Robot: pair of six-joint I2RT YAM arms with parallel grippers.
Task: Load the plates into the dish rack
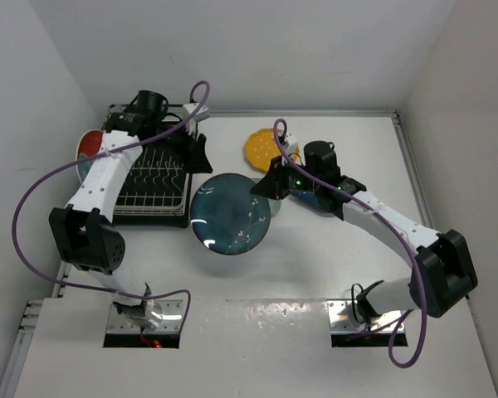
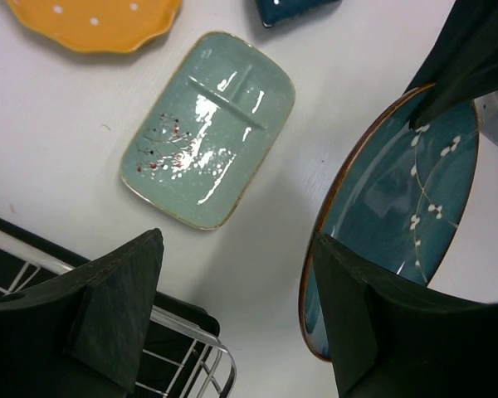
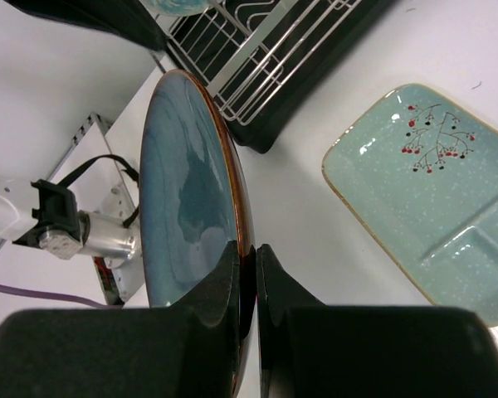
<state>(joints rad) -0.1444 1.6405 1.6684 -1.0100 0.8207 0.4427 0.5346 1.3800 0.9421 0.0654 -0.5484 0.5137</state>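
Right gripper (image 3: 247, 259) clamped on rim of dark teal round ceramic plate (image 3: 187, 199), plate held off table beside black wire dish rack (image 1: 153, 182). Left gripper (image 2: 232, 286) wide open, empty, near plate. Glaze likely slick, brittle; rim pinch suits.

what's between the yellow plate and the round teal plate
The pale blue divided plate, lying flat on the table; the left wrist view shows it.
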